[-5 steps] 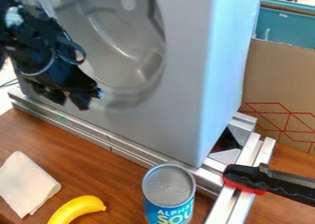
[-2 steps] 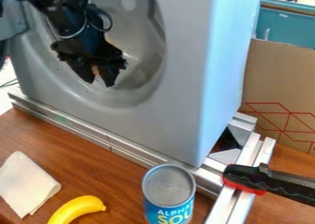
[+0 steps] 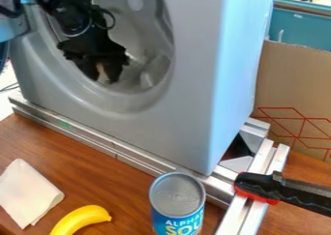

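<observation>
Gripper at the Round Recess of the Grey Housing

Item, one gripper (image 3: 102,75): black, far left, hanging in front of or inside the recess (image 3: 129,31); depth uncertain from this angle. State of jaws: you cannot tell whether they stand apart or closed.

Item, one tan patch (image 3: 101,70): low at the jaws, within the recess outline. You cannot tell whether it is gripped or lies behind.

Item, one grey housing (image 3: 184,115): upright, beside a silver metal rail (image 3: 97,140). Handling note: give the curved rim ample clearance, and make small, slow adjustments; the wrist and its loose black cable loop (image 3: 109,19) could snag. Confirm your hold on the tan patch, if it is a thing, before you lift or release. Withdraw along a clear line, avoiding a sideways sweep into the wall.

Item, one beige cloth (image 3: 27,193): near left on the brown surface (image 3: 119,183).

Item, one yellow banana (image 3: 81,218): near edge, right of the cloth.

Item, one blue can (image 3: 178,198): upright, right of the banana, by the rail.

Item, one black-and-red handle (image 3: 271,188): near right, across the metal framing.
</observation>
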`<state>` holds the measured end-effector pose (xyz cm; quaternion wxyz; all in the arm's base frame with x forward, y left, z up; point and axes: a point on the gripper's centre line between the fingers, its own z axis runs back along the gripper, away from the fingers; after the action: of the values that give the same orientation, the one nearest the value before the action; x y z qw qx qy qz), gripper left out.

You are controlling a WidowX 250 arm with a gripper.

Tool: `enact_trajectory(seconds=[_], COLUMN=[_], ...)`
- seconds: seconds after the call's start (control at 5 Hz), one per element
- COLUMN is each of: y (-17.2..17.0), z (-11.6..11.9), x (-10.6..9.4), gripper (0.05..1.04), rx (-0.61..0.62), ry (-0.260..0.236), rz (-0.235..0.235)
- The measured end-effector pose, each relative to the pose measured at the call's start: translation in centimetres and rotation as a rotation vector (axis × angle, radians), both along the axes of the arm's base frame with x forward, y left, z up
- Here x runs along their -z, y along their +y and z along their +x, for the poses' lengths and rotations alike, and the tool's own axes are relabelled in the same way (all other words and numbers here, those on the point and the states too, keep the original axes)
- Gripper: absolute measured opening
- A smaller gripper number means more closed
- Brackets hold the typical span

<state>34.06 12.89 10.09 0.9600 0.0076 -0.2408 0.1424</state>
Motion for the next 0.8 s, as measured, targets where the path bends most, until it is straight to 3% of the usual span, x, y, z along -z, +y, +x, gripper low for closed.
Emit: enact_trajectory(seconds=[0.2,0.4,0.6,0.8], y=[1.3,1.6,1.2,1.0], z=[1.7,3.1,3.3,2.9], x=[1.0,0.9,0.9,1.0], gripper=[0.575,0.575,0.652,0.921], rx=[-0.003,0.023,0.043,0.052], ry=[0.011,-0.019,-0.017,0.010], rz=[-0.002,-0.041,-0.075,-0.086])
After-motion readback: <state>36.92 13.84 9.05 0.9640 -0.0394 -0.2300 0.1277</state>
